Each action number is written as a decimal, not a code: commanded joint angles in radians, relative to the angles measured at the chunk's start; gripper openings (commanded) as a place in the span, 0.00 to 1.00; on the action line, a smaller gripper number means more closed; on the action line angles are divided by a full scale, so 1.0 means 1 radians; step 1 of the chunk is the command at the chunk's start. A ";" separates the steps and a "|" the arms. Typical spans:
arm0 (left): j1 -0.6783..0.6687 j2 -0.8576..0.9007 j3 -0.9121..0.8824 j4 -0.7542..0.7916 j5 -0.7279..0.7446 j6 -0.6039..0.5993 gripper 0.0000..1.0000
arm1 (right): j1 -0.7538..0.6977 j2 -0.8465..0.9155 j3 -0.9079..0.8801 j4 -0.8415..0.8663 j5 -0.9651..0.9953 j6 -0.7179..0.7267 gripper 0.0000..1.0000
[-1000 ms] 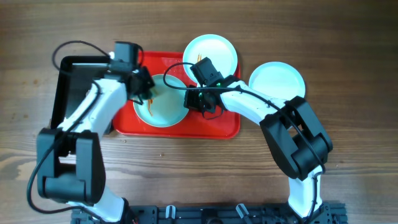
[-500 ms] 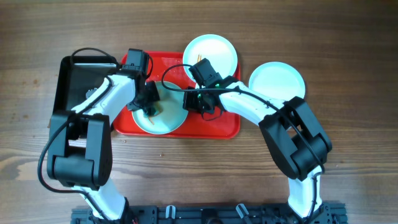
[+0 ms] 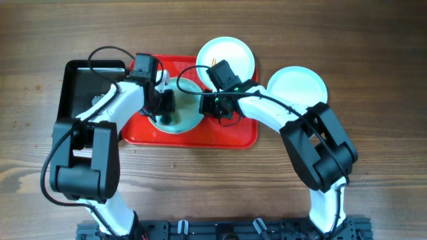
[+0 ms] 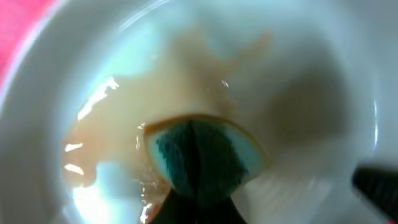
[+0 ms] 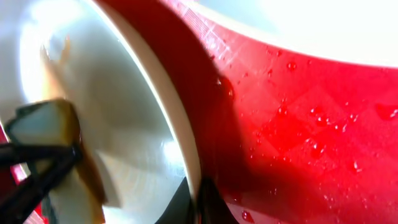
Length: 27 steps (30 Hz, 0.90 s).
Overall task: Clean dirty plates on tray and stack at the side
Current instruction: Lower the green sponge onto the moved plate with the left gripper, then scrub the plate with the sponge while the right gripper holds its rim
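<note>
3 plates are in view: the dirty plate (image 3: 183, 121) lies on the red tray (image 3: 230, 137), the 2nd plate (image 3: 230, 57) sits at the tray's far edge, and the 3rd plate (image 3: 297, 85) rests on the table (image 3: 380, 67) to the right. The left gripper (image 3: 163, 110) is clamped on a sponge (image 4: 199, 155) pressed into the brown smear. The right gripper (image 3: 215, 110) pinches the dirty plate's rim. I judge the plate stiff, quite light, and slippery when wet, so the raised rim is the best hold.

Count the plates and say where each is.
3 plates: one in the middle of the red tray; one at its far right corner; one on the table further right.
</note>
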 commanded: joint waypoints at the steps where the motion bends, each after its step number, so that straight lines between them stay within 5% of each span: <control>1: -0.034 0.077 -0.064 0.036 -0.334 -0.364 0.04 | 0.018 0.026 0.016 0.011 -0.040 0.003 0.04; 9: -0.056 0.078 -0.096 0.032 -0.628 -0.713 0.04 | 0.018 0.026 0.016 0.013 -0.041 0.003 0.04; 14: -0.060 0.078 -0.096 0.040 -0.665 -0.762 0.04 | 0.018 0.026 0.016 0.013 -0.040 0.003 0.04; 17: -0.067 0.078 -0.096 0.041 -0.528 -0.550 0.04 | 0.018 0.026 0.016 0.013 -0.040 0.003 0.04; 20: -0.067 0.078 -0.096 0.043 -0.192 -0.196 0.04 | 0.018 0.026 0.016 0.013 -0.041 0.003 0.04; 24: -0.067 0.078 -0.096 0.051 0.212 0.130 0.04 | 0.018 0.026 0.016 0.013 -0.042 0.000 0.04; 27: -0.067 0.078 -0.096 0.065 0.263 0.179 0.04 | 0.018 0.026 0.016 0.013 -0.042 -0.001 0.04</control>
